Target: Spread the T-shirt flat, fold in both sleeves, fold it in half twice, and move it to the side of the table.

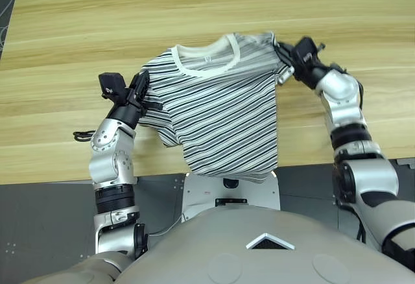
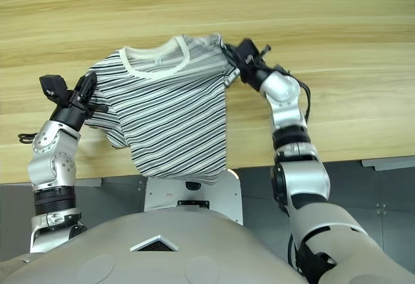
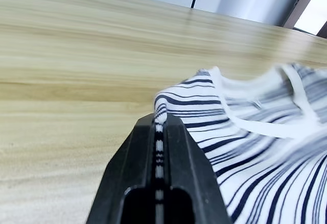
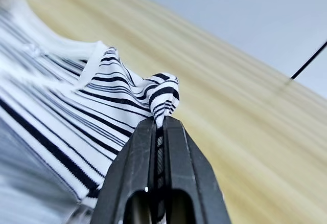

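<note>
desk (image 1: 207, 11): broad, wood | T-shirt (image 1: 217, 115): striped, hung by both shoulders over the desk's near edge, collar up, hem loose | left gripper (image 3: 159, 124): pinched tight on the left shoulder seam | right gripper (image 4: 163, 119): pinched tight on the right shoulder seam | handling: light, limp, likely to sag and bunch; shoulder seams look the best hold for spreading

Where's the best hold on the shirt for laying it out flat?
The two shoulder tips, each from its outer side, as held now: left jaws shut on one, right jaws on the other. Pinched there the shirt hangs open, collar up, so it should lower flat onto the table.
</note>
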